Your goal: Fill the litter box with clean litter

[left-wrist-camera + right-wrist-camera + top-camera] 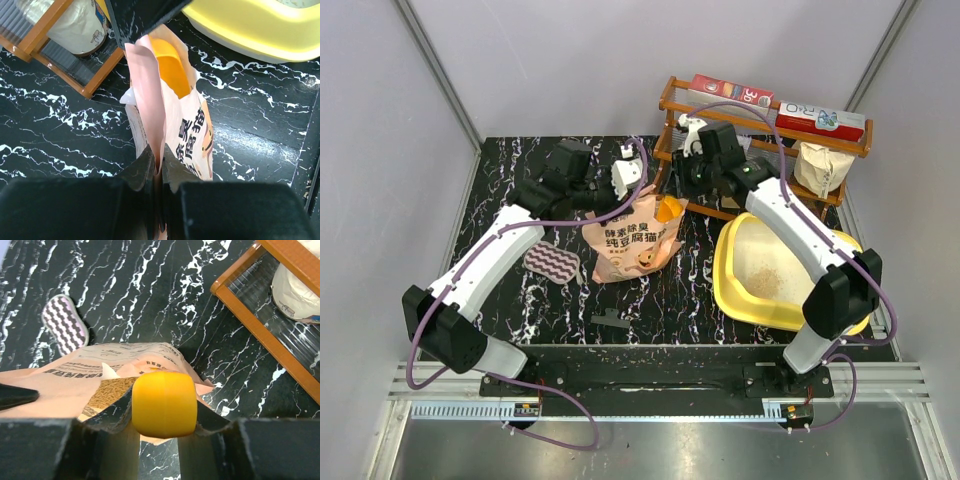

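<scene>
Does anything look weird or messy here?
A little. The bag slumps sideways, its edge pinched by the left hand, and a small dark piece lies loose on the table.

Quick count: one yellow litter box [752, 312], one peach litter bag [625, 250], one orange scoop [667, 209], one wooden rack [667, 104], two cartons [730, 95] [825, 121], one white sack [817, 166], one striped pad [553, 265].
</scene>
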You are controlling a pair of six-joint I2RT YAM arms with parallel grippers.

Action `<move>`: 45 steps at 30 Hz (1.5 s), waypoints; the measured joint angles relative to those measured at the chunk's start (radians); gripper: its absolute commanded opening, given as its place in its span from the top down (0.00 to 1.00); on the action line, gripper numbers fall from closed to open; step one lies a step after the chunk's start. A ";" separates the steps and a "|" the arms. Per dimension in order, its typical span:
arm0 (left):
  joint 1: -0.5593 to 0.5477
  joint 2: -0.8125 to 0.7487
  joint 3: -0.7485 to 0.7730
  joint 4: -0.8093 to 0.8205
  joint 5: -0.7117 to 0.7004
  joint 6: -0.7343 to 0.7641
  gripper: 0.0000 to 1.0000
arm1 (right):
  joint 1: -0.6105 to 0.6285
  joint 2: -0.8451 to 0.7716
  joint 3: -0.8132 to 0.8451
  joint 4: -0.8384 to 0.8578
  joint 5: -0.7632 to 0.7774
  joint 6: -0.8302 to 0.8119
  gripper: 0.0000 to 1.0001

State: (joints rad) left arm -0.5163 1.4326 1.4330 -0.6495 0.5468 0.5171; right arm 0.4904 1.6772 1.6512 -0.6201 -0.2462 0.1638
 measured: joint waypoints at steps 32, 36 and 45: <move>-0.009 0.073 0.034 0.082 -0.086 -0.108 0.93 | 0.011 0.051 -0.342 0.481 -0.054 0.406 1.00; -0.010 0.075 0.039 0.071 -0.094 -0.090 0.93 | -0.036 0.075 -0.371 0.562 -0.190 0.520 1.00; -0.015 0.075 0.054 0.037 -0.100 -0.053 0.93 | -0.109 0.085 -0.429 0.725 -0.397 0.767 1.00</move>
State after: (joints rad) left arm -0.5312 1.5078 1.4872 -0.6125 0.4465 0.4637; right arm 0.3817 1.7626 1.2221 0.1051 -0.6437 0.9306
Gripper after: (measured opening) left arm 0.078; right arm 0.345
